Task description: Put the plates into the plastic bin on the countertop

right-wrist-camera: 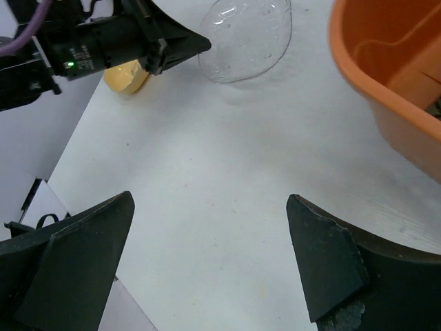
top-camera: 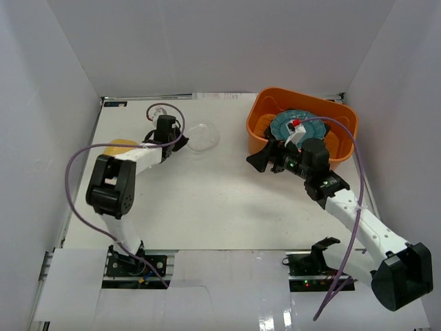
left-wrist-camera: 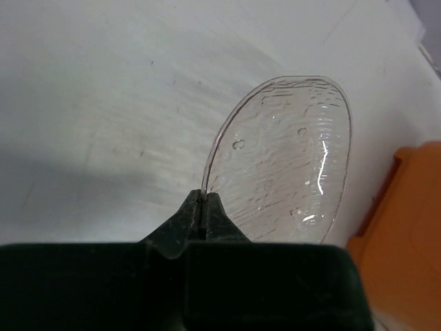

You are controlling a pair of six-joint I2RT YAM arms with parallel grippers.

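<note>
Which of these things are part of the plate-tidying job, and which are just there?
Part of the job:
- clear plate, pinched by the left gripper
- yellow plate
- teal plate, in the orange bin
- right gripper, open

Just there:
- purple cables
- white walls

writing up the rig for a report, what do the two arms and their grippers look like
Both the left arm and right arm have white links with bulky black joint housings. A thin purple cable loops along each. The left gripper and right gripper have matte black, wedge-shaped fingers.
</note>
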